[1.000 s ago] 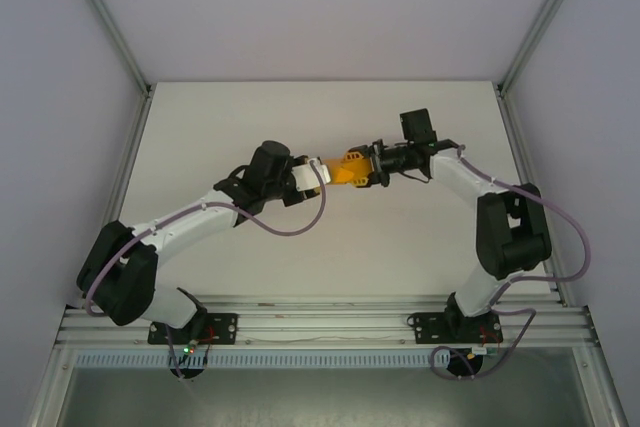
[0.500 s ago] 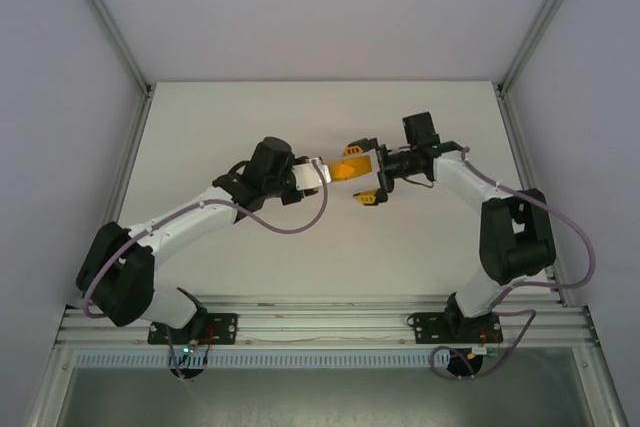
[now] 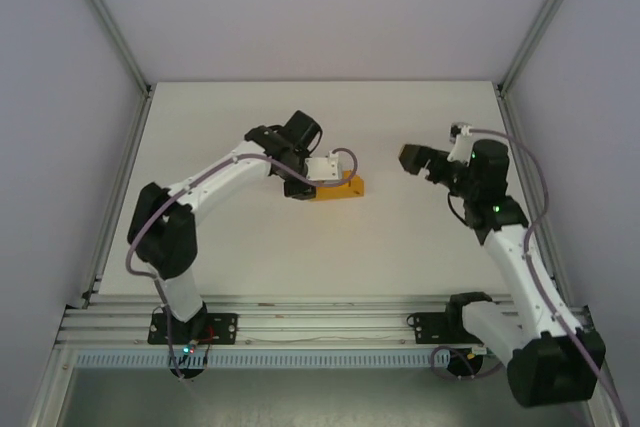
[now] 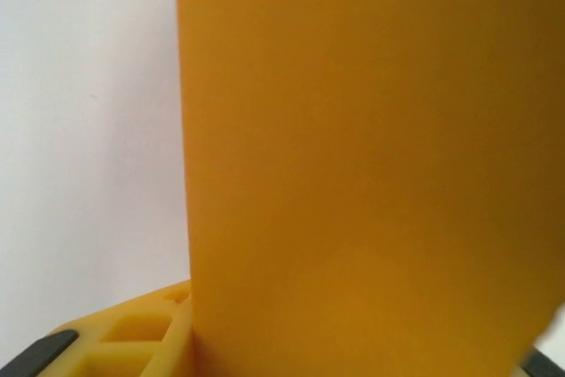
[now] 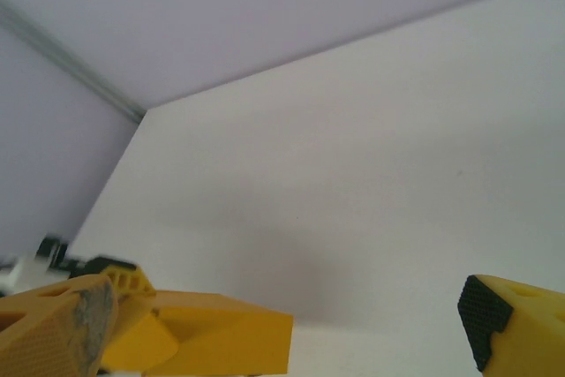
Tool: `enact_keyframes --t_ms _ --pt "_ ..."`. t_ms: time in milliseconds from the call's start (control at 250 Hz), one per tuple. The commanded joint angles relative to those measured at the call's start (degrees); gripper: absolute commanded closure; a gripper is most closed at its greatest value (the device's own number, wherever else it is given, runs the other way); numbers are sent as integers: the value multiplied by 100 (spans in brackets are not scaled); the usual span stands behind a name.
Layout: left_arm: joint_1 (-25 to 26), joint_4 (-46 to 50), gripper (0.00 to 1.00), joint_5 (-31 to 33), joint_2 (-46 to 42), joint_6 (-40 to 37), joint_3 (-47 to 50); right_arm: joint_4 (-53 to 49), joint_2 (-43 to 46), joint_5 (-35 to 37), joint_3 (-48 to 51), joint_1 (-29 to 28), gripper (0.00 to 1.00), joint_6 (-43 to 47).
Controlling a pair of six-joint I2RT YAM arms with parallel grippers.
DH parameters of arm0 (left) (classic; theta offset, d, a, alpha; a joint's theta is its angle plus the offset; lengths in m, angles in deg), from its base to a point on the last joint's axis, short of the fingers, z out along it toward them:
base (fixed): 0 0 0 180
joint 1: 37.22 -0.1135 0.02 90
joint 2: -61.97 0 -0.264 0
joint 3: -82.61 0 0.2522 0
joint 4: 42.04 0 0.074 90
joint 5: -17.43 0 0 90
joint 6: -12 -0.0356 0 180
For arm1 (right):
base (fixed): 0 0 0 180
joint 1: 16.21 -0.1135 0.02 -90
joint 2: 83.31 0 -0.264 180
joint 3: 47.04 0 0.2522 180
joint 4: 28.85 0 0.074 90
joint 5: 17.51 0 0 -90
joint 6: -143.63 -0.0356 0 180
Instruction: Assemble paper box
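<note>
Since half a second ago the right gripper (image 3: 413,159) has let go and pulled away to 3 o'clock of the paper box (image 3: 343,187), its fingers spread wide and empty. Meanwhile the left arm has lowered the box a little, still above the bench (image 3: 250,247), near its middle. The left gripper (image 3: 316,173) sits at the box's 10 o'clock corner, and the wrist view shows orange card standing between its fingers, which hold it. The step, I judge, is setting the folded box down squarely: keep it flat, press lightly so the thin walls do not buckle, and release without dragging. It reads as a shallow closed block, and nothing of its inside shows.
</note>
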Motion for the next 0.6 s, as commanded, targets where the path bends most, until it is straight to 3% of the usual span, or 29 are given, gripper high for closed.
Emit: enact_keyframes --t_ms 0,160,288,596 --pt "-12 1280 66 165 360 123 -463 616 -167 -473 99 -237 3 1463" --pt "48 1759 65 283 996 181 -1114 -333 -704 -456 -123 -671 9 2554" --pt "109 1931 60 423 1448 255 -1543 6 -882 -610 93 -887 14 2792" --pt "268 2049 51 282 1978 121 -2272 154 -1637 -108 24 -1326 24 3457"
